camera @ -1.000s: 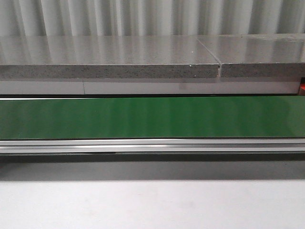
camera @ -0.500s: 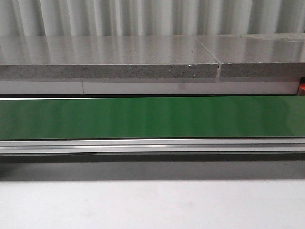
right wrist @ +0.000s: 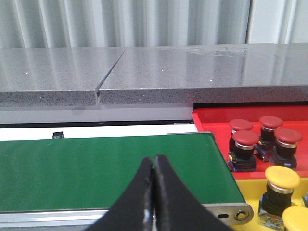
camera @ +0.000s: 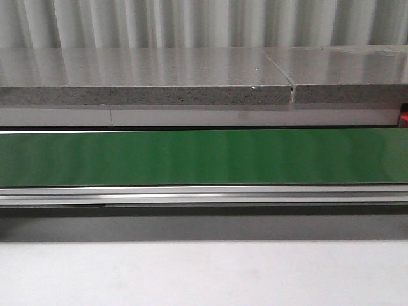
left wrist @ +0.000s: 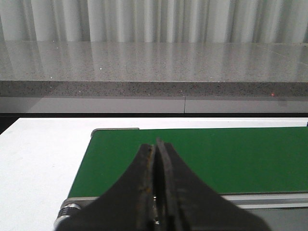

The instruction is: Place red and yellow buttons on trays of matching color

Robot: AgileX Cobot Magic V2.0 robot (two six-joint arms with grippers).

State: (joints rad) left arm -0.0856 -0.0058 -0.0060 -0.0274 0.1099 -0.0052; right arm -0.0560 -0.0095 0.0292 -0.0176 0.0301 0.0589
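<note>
Left fingers point(left wrist: 157, 144) and right fingers point(right wrist: 153, 160) pressed together, empty, over green conveyor belt point(camera: 204, 157). Red buttons point(right wrist: 245, 139) on red tray point(right wrist: 211, 120), yellow buttons point(right wrist: 282, 177) lower right.

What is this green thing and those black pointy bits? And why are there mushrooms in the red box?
This is a robot with two arms, and there are three cameras. One looks forward over the table and sees a long green conveyor belt with a grey stone shelf behind it. Nothing is riding on the belt.

The other two cameras sit on the robot's wrists. The black pointy bits are each arm's tool, its pinching fingers. The left tool and the right tool are both pinched shut and hold nothing.

The "mushrooms" are push buttons. The right wrist camera shows a red tray beside the end of the belt, with four red buttons standing in it. Next to it is a yellow tray with yellow buttons. So each color sits in its matching tray.
</note>
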